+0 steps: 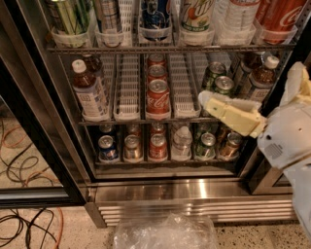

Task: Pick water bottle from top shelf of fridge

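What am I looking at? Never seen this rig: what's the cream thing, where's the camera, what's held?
There is one camera view; its mount is not on record. It looks into a drinks fridge. The cream part at right is the robot arm's gripper, open and holding nothing, in front of the middle rack. The top shelf in view carries cans and the clear water bottle, the thing to pick. Below stand brown tea bottles and cola cans, with more cans on the lowest rack. Clear plastic and cables lie on the floor.
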`<state>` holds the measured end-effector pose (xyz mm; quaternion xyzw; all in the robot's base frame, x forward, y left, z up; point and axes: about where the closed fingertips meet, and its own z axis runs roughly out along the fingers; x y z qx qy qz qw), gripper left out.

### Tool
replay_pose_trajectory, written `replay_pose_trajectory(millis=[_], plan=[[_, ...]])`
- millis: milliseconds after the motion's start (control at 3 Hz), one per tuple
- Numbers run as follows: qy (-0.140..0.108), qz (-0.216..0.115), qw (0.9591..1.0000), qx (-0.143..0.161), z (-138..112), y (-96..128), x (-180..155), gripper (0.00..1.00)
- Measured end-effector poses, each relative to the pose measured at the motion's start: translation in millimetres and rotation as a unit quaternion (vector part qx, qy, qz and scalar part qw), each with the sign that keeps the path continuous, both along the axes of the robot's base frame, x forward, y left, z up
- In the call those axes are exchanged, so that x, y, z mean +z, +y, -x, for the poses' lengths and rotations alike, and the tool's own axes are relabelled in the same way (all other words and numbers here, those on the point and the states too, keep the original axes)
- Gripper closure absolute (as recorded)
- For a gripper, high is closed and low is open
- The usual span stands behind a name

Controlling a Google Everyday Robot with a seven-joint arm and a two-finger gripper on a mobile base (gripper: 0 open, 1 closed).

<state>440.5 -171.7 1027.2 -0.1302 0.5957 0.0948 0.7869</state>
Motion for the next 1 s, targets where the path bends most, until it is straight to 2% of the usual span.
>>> replay_pose_trajectory(millis=[333, 667, 1000], plan=[[0.01, -0.049, 0.9987, -0.004, -13.0, -1.0, 2.5, 0.0], [0.028, -0.067, 0.997, -0.027, -22.6, -10.8, -6.4, 0.0], [0.028, -0.066, 0.997, -0.027, -22.5, -10.9, -6.4, 0.0]])
